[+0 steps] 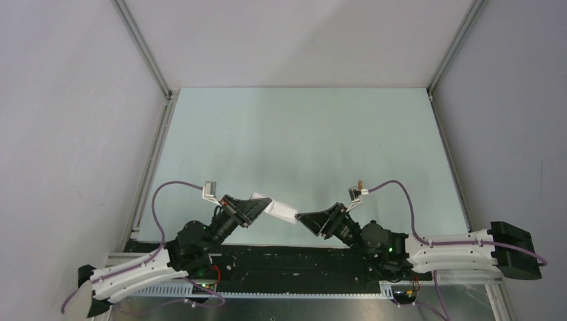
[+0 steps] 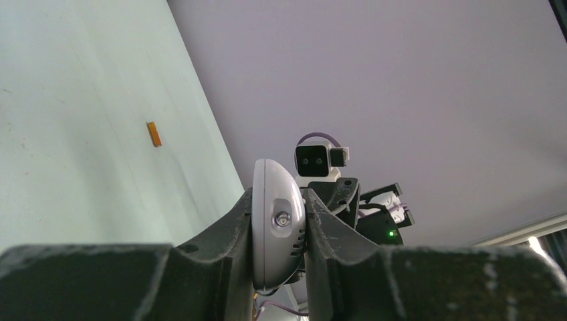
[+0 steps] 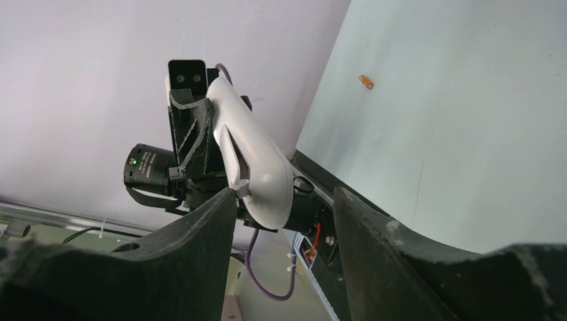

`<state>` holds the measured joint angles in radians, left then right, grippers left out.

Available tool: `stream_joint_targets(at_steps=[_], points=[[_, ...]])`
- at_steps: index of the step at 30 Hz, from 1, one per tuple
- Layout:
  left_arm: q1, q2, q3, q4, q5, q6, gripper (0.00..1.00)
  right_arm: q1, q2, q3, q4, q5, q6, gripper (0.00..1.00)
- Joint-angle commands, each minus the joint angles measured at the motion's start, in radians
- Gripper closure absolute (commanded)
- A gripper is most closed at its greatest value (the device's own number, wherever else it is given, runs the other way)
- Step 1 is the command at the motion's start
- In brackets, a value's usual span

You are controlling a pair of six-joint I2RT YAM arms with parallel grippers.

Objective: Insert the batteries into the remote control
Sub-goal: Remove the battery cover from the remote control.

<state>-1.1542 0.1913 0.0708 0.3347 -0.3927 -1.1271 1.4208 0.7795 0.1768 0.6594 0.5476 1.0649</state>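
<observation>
One battery (image 2: 154, 133) on pale table (image 1: 301, 134) | lilac walls (image 1: 301, 40) (aluminium corner posts (image 1: 144, 47))

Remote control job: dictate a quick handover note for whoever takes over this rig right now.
Left gripper: shut on the remote control, holding it up off the table.
Right gripper: open, with its jaws on either side of the remote's free end and not clamped.
Batteries: one battery lies loose on the table. The second is not in view.
Done: the remote is picked up. Its battery recess does not show, so I cannot tell whether a cell is already in.
Left: pick up the loose battery, seat it, and find the other one.
</observation>
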Motion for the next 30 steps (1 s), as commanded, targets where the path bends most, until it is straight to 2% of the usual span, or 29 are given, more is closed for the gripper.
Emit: stream_joint_targets(at_steps=[1,30], points=[[-0.002,-0.012,0.003,0.039,0.001,-0.022,1.0,-0.002,-0.021,0.005,0.004,0.017,0.015,0.4],[0.004,0.018,-0.008,0.039,-0.003,-0.081,1.0,0.012,-0.079,-0.023,-0.04,0.049,0.028,0.39]])
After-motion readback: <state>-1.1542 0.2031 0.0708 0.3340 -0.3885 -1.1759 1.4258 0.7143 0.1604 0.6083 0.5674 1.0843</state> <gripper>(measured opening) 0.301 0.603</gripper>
